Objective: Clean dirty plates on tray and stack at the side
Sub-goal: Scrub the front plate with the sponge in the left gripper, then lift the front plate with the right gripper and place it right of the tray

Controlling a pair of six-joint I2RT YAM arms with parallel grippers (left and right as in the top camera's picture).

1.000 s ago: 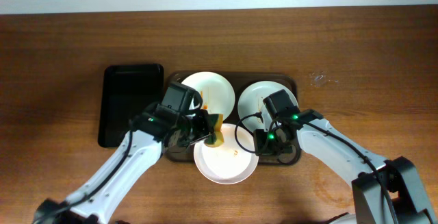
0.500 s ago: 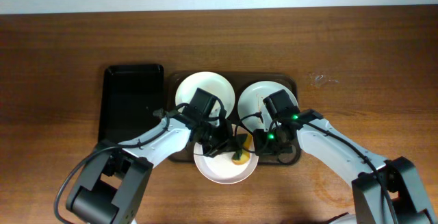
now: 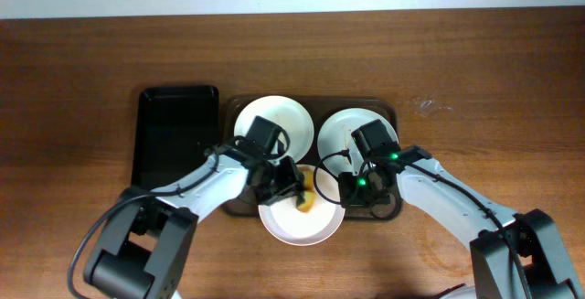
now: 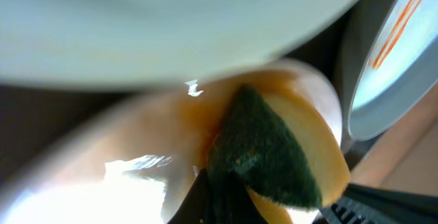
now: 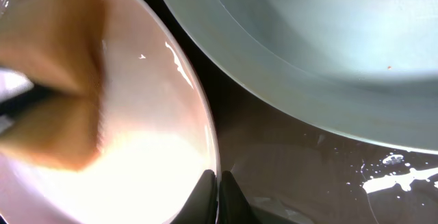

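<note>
Three plates lie on the dark brown tray (image 3: 388, 114). The front white plate (image 3: 302, 221) overhangs the tray's front rim. My left gripper (image 3: 294, 192) is shut on a yellow sponge with a green scouring side (image 3: 306, 201) and presses it on this plate; the sponge shows at the lower right of the left wrist view (image 4: 274, 155). My right gripper (image 3: 346, 196) is shut on the front plate's right rim (image 5: 205, 135), with its fingertips (image 5: 209, 190) closed over the edge. The back right plate (image 3: 272, 123) shows orange streaks in the left wrist view (image 4: 400, 46). The pale greenish plate (image 3: 352, 133) lies at the back right.
A smaller black tray (image 3: 174, 139) lies left of the brown tray. Bare wooden table (image 3: 494, 80) surrounds both trays. The two arms come close together over the front plate.
My left gripper has swept the sponge from the plate's upper left across to its right side, then back a little toward the middle. The right gripper has kept its hold on the rim.
</note>
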